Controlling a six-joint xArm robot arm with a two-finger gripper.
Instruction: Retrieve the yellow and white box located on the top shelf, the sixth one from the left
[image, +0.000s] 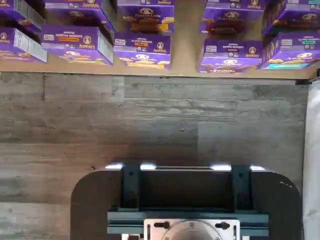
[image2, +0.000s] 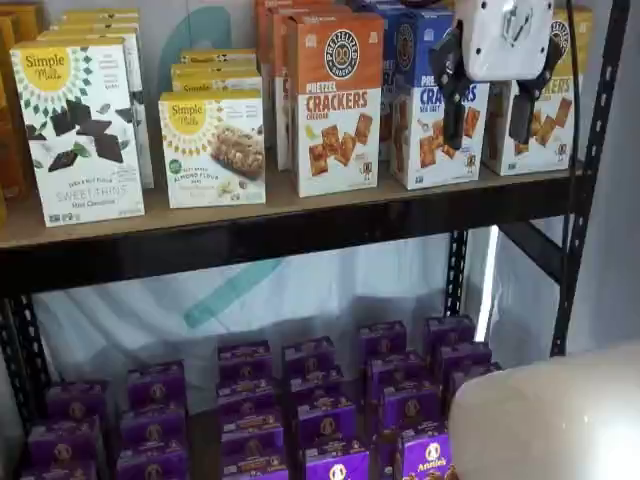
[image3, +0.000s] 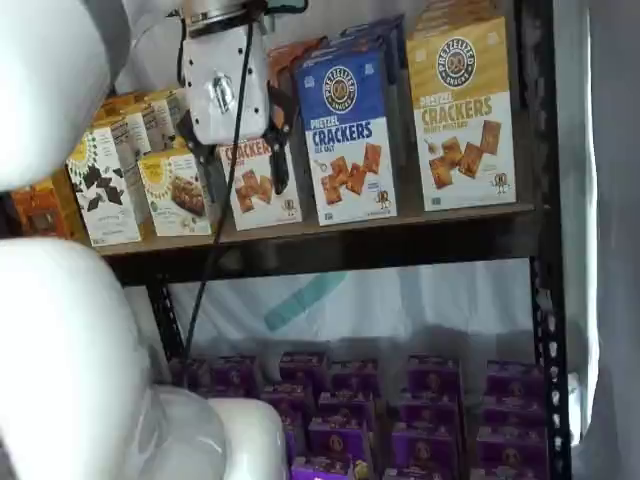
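Observation:
The yellow and white Pretzel Crackers box (image3: 462, 115) stands upright at the right end of the top shelf (image3: 350, 228), beside a blue box. In a shelf view it (image2: 553, 140) is partly hidden behind my gripper. My gripper (image2: 488, 120) has a white body and two black fingers with a plain gap between them, and it holds nothing. It hangs in front of the shelf (image2: 300, 215), before the blue and yellow boxes and touching neither. It also shows in a shelf view (image3: 245, 165), before the orange box. The wrist view shows no fingers.
An orange box (image2: 337, 110) and a blue box (image2: 425, 100) stand left of the yellow one. White Simple Mills boxes (image2: 80, 130) fill the shelf's left. Small purple boxes (image: 142, 50) sit on the level below. A black upright (image2: 590, 170) borders the right. White arm parts (image3: 60, 330) fill the foreground.

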